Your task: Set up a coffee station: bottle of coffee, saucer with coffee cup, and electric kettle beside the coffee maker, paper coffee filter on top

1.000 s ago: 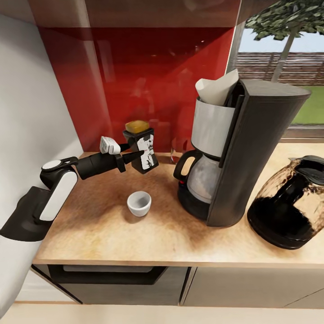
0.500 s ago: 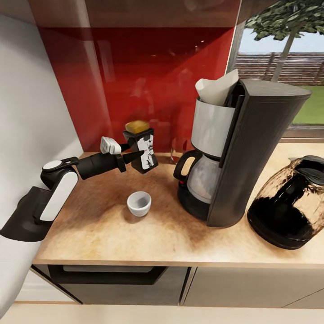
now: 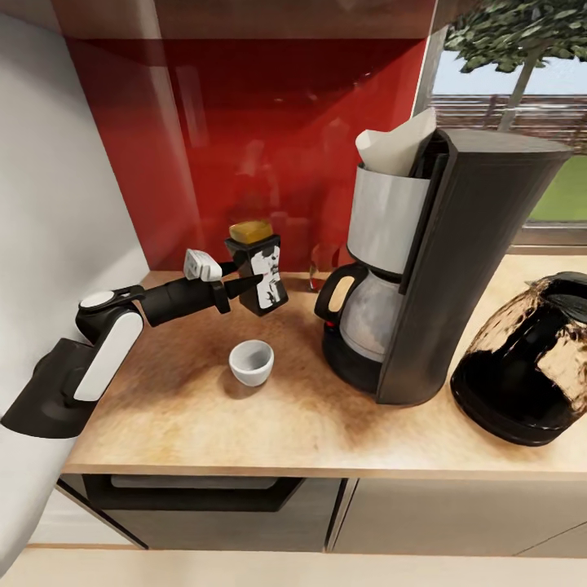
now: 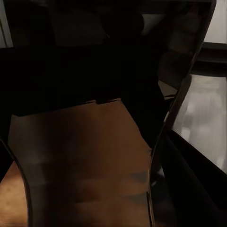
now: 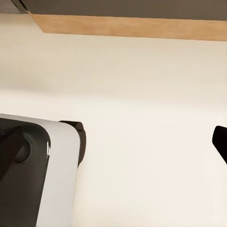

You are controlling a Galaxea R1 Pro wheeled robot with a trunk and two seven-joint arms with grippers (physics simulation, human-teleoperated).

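Note:
The bottle of coffee (image 3: 262, 277), a dark jar with a yellow lid, hangs tilted near the back of the kitchen countertop (image 3: 204, 416). My left gripper (image 3: 243, 275) is shut on its side. In the left wrist view, the jar's curved edges (image 4: 163, 137) frame a dim brown surface. The white coffee cup (image 3: 250, 361) stands on bare wood in front of the jar. To the right is the coffee maker (image 3: 465, 261), with the paper coffee filter (image 3: 395, 151) standing in its white basket. The electric kettle (image 3: 522, 371) sits further right. The saucer is out of view.
A red glossy wall (image 3: 269, 139) backs the counter, and a white wall (image 3: 57, 187) closes its left end. A dark slab (image 3: 244, 16) crosses above; I cannot tell if it is the kitchen shelf. The right wrist view shows pale floor (image 5: 142, 118) and a black tip (image 5: 220, 142).
The whole head picture has shifted slightly, so the camera moved. The left gripper and the jar keep about the same place by the cup.

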